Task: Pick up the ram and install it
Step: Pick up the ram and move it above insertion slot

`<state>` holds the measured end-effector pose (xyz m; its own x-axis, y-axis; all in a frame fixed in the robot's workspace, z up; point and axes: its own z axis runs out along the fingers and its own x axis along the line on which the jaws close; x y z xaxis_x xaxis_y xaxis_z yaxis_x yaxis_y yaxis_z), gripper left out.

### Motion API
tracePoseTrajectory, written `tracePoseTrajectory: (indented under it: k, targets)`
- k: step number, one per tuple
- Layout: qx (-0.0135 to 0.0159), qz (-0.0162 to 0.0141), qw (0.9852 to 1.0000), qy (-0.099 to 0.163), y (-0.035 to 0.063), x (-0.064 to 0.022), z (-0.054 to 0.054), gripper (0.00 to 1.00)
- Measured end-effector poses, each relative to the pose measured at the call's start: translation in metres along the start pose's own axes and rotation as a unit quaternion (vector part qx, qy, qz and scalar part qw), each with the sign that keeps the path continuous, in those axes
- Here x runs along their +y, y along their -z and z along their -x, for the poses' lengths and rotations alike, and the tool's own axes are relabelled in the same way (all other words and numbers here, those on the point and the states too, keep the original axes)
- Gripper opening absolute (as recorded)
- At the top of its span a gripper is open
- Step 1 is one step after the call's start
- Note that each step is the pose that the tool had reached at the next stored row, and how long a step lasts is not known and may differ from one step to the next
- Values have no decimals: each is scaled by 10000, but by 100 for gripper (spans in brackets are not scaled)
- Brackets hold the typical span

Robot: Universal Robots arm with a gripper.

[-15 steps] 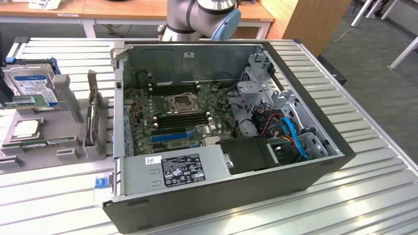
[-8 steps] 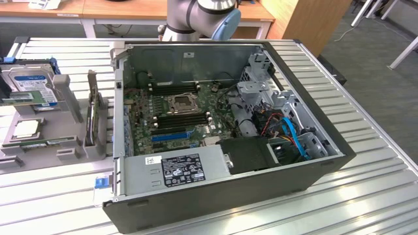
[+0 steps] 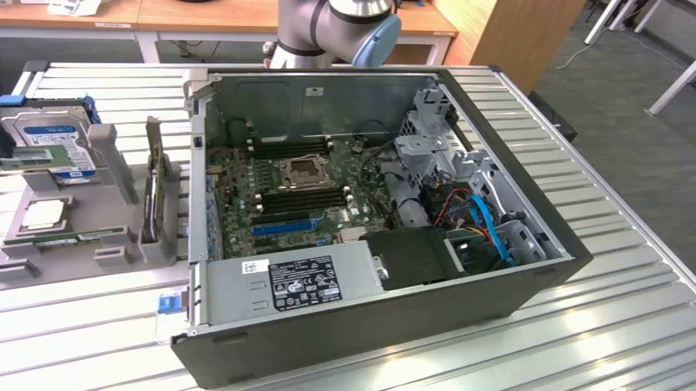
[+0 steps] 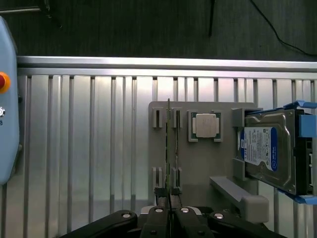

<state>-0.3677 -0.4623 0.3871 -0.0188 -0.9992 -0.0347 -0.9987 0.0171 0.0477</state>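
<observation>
Closest: gripper [image 4: 168, 194], fingers pressed together, pinching the ram on edge, above the gray fixture [image 4: 198, 168]. Another ram [image 4: 168, 141] stick stands on edge in its slot, untouched. Next a silver processor [image 4: 206, 124], then the hard drive [image 4: 270, 148] with a blue-and-white label, print unreadable.

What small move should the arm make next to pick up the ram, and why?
Probably keep the gripper shut and go on lifting the ram. Its jaws are shut, and the ram is already held between them, above the gray holder. Shut jaws likely could not straddle the thin board on the way down.
</observation>
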Motion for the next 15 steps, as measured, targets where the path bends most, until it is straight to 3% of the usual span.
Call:
tracePoseTrajectory:
  k: [15]
  targets:
    - [0, 1, 10000, 1, 36, -27, 1, 11]
